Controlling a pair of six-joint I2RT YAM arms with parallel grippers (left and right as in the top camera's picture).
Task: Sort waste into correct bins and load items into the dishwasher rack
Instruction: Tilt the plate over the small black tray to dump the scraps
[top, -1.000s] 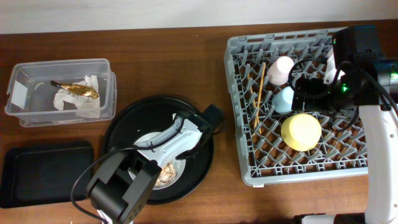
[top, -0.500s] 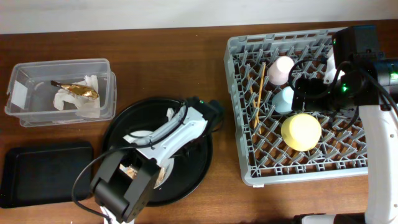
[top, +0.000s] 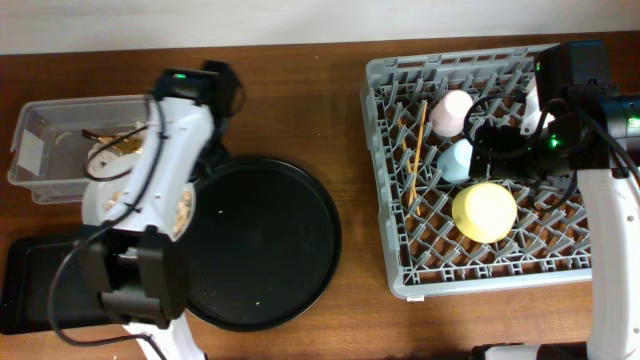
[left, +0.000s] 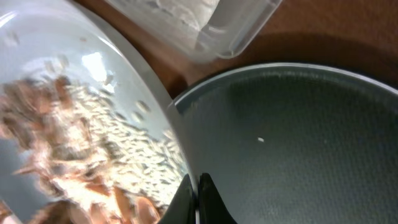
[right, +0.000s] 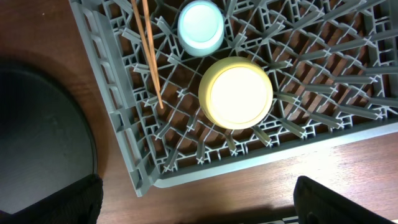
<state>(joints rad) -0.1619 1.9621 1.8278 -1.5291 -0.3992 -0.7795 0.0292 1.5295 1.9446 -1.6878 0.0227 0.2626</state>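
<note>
My left gripper (left: 198, 190) is shut on the rim of the pale grey plate (left: 93, 68), which carries brownish food scraps with white grains (left: 68, 155). From overhead the plate (top: 186, 206) shows over the front of the clear box (top: 40, 120), mostly under my arm. The napkin and gold wrapper (top: 108, 152) lie in that box. The flat black tray (top: 35, 290) is at front left. The grey rack (top: 395, 200) holds the pink cup (top: 457, 110), blue cup (top: 458, 158), yellow bowl (top: 484, 210) and chopsticks (top: 418, 150). My right gripper (right: 199, 208) is open above the rack.
The large round black tray (top: 270, 250) lies bare in the middle, with a few white crumbs on it, and also fills the right of the left wrist view (left: 298, 143). A corner of the clear box (left: 217, 37) shows there. My right arm hangs over the rack's right side.
My left arm has lifted the plate with the scraps off the round black tray and carried it left and back to the clear box. The right arm has not moved.
</note>
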